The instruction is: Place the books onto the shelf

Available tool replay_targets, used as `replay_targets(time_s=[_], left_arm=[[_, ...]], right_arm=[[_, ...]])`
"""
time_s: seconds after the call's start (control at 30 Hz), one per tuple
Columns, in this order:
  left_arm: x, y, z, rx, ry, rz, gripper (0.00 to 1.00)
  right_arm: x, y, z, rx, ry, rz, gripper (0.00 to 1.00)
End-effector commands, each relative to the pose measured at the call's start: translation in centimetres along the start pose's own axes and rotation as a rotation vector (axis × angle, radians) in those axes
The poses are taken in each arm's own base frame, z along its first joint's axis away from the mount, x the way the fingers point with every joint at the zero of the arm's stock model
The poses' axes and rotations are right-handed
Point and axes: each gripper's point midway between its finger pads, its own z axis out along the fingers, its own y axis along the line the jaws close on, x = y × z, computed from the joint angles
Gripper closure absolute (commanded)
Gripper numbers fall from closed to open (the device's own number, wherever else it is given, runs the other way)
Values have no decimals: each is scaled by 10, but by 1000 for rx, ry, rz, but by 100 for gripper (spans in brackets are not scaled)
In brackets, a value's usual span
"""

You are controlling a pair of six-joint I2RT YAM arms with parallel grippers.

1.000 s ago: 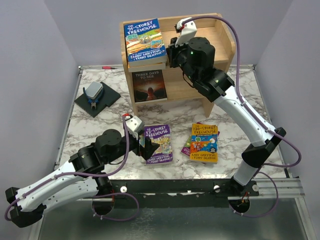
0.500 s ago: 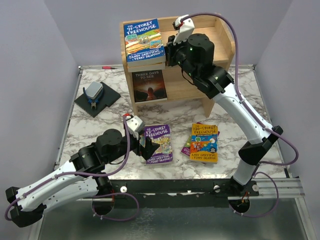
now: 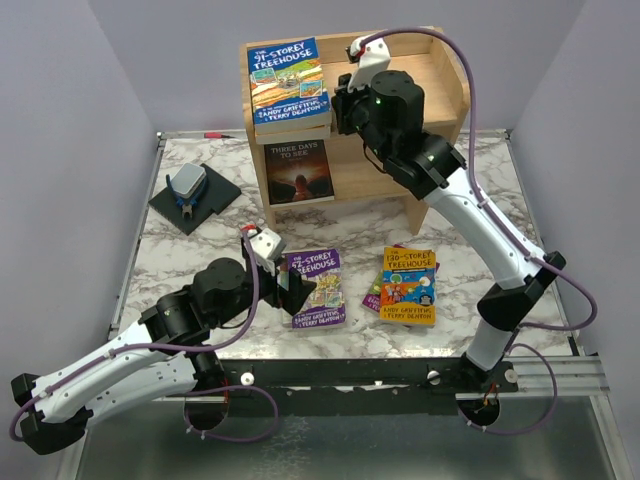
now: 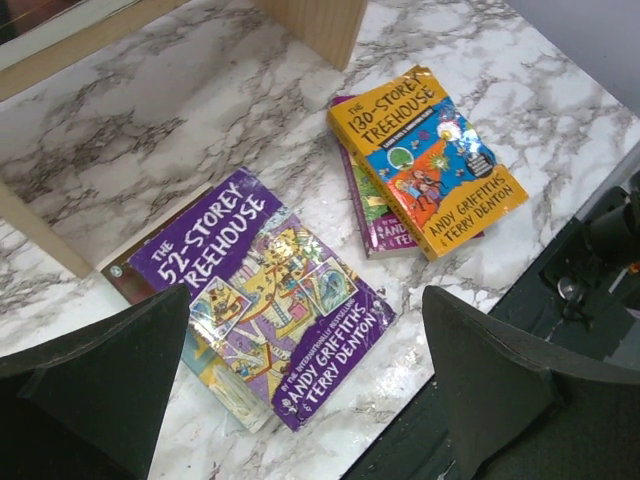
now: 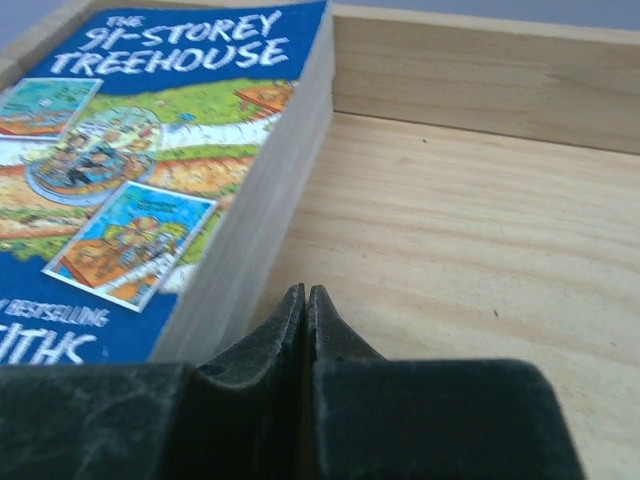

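The blue book (image 3: 290, 85) (image 5: 130, 170) lies flat on the left of the wooden shelf's (image 3: 445, 95) top. My right gripper (image 3: 342, 108) (image 5: 307, 292) rests shut and empty on the shelf top (image 5: 470, 230), right beside that book's page edge. A purple book (image 3: 316, 288) (image 4: 270, 300) lies on the table on top of another book (image 4: 120, 275). My left gripper (image 3: 295, 292) (image 4: 307, 292) hovers wide open over it, holding nothing. An orange book (image 3: 410, 285) (image 4: 430, 160) lies on a further purple one (image 4: 365, 215) to the right.
A dark book (image 3: 298, 170) leans in the shelf's lower tier. A black pad with a blue-grey tool (image 3: 192, 195) sits at the far left of the marble table (image 3: 450, 250). The table's front edge and black rail (image 4: 570, 290) run close in front of the purple book.
My right wrist has shifted slightly left along the shelf top, closer to the blue book. My left gripper has edged a little left over the purple book.
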Motion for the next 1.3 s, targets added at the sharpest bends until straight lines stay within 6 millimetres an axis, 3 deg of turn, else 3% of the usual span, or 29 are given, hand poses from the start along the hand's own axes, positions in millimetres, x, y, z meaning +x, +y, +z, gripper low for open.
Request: replay_targets(time_s=[0.0, 0.07, 0.13, 0.3, 0.47, 0.63, 0.87, 1.0, 1.27], left_arm=[[-6, 21, -4, -137, -3, -48, 1], [-6, 27, -4, -178, 0, -71, 1], [-6, 34, -6, -225, 1, -94, 1], [-3, 43, -7, -303, 5, -192, 1], [9, 40, -5, -304, 16, -300, 1], [30, 38, 1, -313, 66, -365, 1], [71, 48, 10, -402, 115, -493, 1], [88, 51, 16, -415, 116, -526, 1], [119, 47, 34, -388, 152, -557, 1]], right_arm=[[-14, -31, -28, 131, -36, -18, 90], [-19, -33, -41, 121, -51, -12, 85], [-20, -31, -57, 77, -54, -6, 74], [-1, -36, -111, 18, -42, 98, 57], [44, -43, -159, -15, 22, 193, 50], [108, -34, -190, -85, 161, 275, 40], [209, -10, -205, -172, 403, 347, 28], [254, 7, -207, -231, 509, 405, 23], [308, 27, -198, -259, 635, 491, 22]])
